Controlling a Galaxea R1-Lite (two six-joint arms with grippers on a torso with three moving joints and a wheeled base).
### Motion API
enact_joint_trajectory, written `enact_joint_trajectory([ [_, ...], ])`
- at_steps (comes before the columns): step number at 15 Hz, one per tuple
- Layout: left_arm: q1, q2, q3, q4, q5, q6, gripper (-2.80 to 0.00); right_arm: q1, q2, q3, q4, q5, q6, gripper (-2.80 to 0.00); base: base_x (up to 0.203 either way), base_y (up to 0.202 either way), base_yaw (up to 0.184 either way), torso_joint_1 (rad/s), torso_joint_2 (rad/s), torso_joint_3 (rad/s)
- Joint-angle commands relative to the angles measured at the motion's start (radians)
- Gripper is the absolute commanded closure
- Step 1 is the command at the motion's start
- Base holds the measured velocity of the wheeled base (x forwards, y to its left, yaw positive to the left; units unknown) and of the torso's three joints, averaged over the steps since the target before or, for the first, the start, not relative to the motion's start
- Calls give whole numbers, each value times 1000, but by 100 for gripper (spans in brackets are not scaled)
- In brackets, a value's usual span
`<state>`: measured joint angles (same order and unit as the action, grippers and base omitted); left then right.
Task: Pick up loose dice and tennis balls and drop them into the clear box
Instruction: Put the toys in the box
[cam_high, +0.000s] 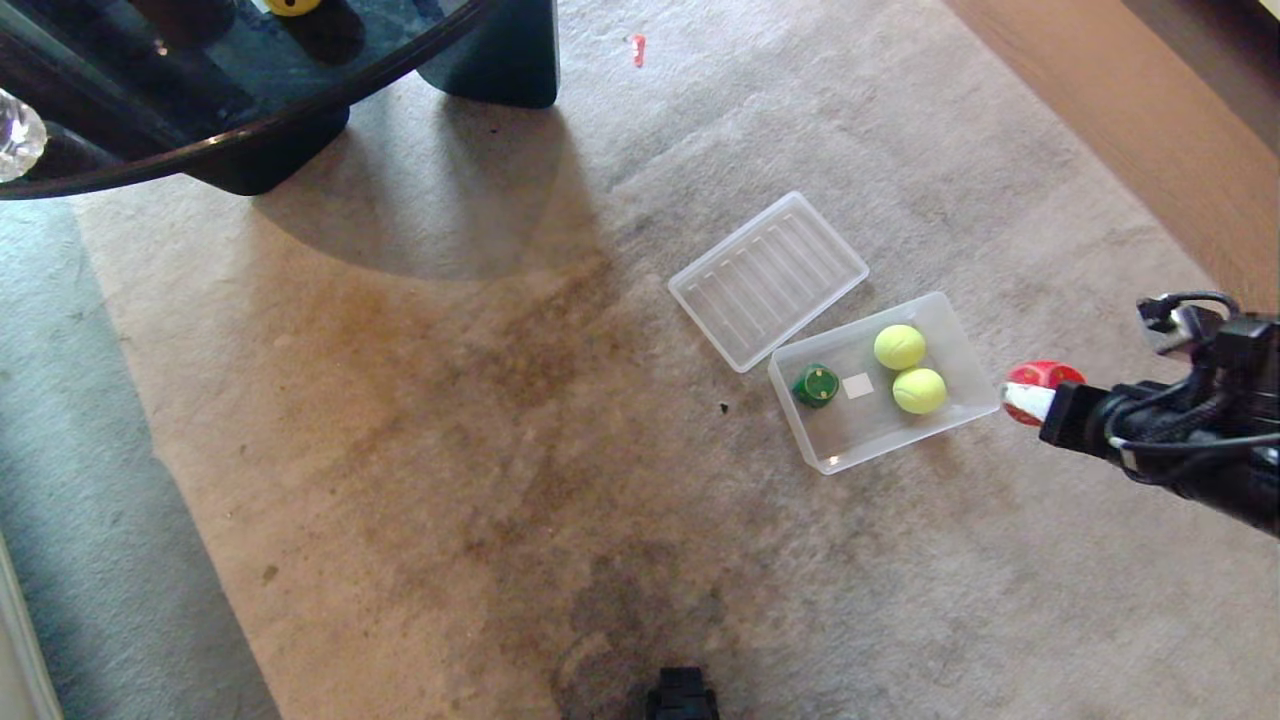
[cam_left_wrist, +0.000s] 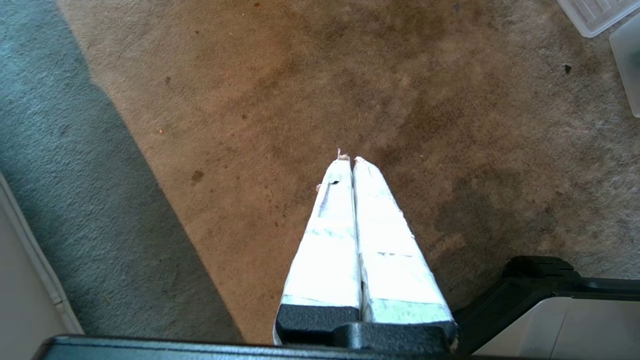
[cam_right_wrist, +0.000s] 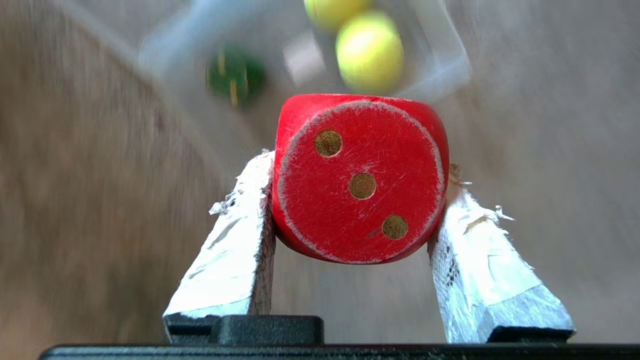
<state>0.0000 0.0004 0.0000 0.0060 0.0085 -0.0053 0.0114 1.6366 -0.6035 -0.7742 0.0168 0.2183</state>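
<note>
Head view puts the right gripper (cam_high: 1030, 392) just beside the right-hand short wall of the clear box (cam_high: 975, 415), with the red die (cam_high: 1043, 377) pinched between its taped fingers (cam_right_wrist: 240, 235). The right wrist view confirms the grip: both fingers press on opposite sides of the die, its three-pip face toward the camera. The box lies straight ahead of the jaws, so the coming move turns on carrying the die over that near wall before letting go. Whether it already overhangs the rim is hard to tell, as the wrist view is blurred behind the die. Inside the box sit two tennis balls (cam_high: 900, 347) and a green die (cam_high: 816, 385). The ribbed lid (cam_high: 767, 279) lies beside it. The left gripper (cam_left_wrist: 348, 160) hangs over the carpet with its fingers together, well apart from the box.
</note>
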Motion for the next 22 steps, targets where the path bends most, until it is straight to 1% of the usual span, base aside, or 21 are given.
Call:
enact_joint_trajectory([
  [1, 0, 0, 1, 0, 1, -1, 0, 7, 258, -94, -141, 1, 3, 0, 0, 0, 0, 0, 0, 0],
  [4, 0, 0, 1, 0, 1, -1, 0, 23, 422, -216, -233, 1, 14, 0, 0, 0, 0, 0, 0, 0],
  [6, 0, 0, 0, 0, 1, -1, 0, 56, 505, -279, -312, 6, 35, 0, 0, 0, 0, 0, 0, 0],
  [9, 0, 0, 1, 0, 1, -1, 0, 93, 588, -325, -383, 44, 46, 0, 0, 0, 0, 0, 0, 0],
  [12, -1, 0, 1, 0, 1, -1, 0, 108, 631, -341, -439, 40, 38, 0, 0, 0, 0, 0, 0, 0],
  [13, 0, 0, 2, 0, 1, -1, 0, 110, 631, -340, -451, 41, 37, -280, 0, 0, 0, 0, 0, 0],
  [16, 0, 0, 2, 0, 1, -1, 0, 113, 584, -306, -459, 42, 32, -280, 0, 0, 0, 0, 0, 0],
  [18, 0, 0, 0, 0, 1, -1, 0, 113, 545, -260, -455, 44, 13, -280, 0, 0, 0, 0, 0, 0],
  [21, 0, 0, 0, 0, 1, -1, 0, 112, 402, -126, -446, 44, 12, -280, 0, 0, 0, 0, 0, 0],
  [22, 0, 0, 0, 0, 1, -1, 0, 112, 333, -67, -439, 46, 12, 0, 0, 0, 0, 0, 0, 0],
])
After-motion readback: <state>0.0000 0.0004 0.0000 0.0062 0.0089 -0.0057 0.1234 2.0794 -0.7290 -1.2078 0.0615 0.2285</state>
